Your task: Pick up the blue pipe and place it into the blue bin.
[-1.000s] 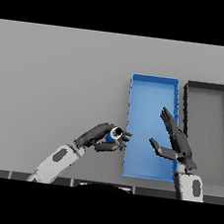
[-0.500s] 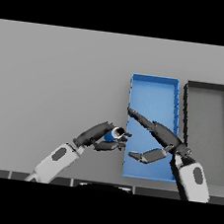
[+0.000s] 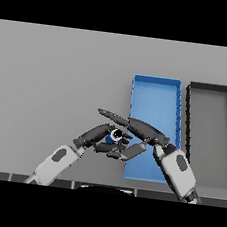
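The flat grey table (image 3: 54, 78) carries two rectangular open-topped containers side by side on the robot's right. The nearer one is a bright blue bin with low walls (image 3: 157, 82); immediately to its right, almost touching, stands a dark grey, nearly black bin of the same shape (image 3: 213, 88). Both show bare floors where they are not covered by the arms.

The small blue pipe with a pale ring at its open end (image 3: 115, 134) is off the table surface, just left of the blue bin's near left corner and outside its walls. The left hand (image 3: 100, 136), entering from the lower left on a white and grey forearm, is curled round the pipe, fingers above and thumb below, so that only the pipe's end and a little blue show between them.

The right hand (image 3: 143, 129), entering from the lower right, reaches leftward across the near left part of the blue bin. Its fingers are straight and extended, with the long upper ones passing just above the pipe and the left hand; a lower digit lies beside the left hand's fingers. Whether it touches the pipe cannot be determined.
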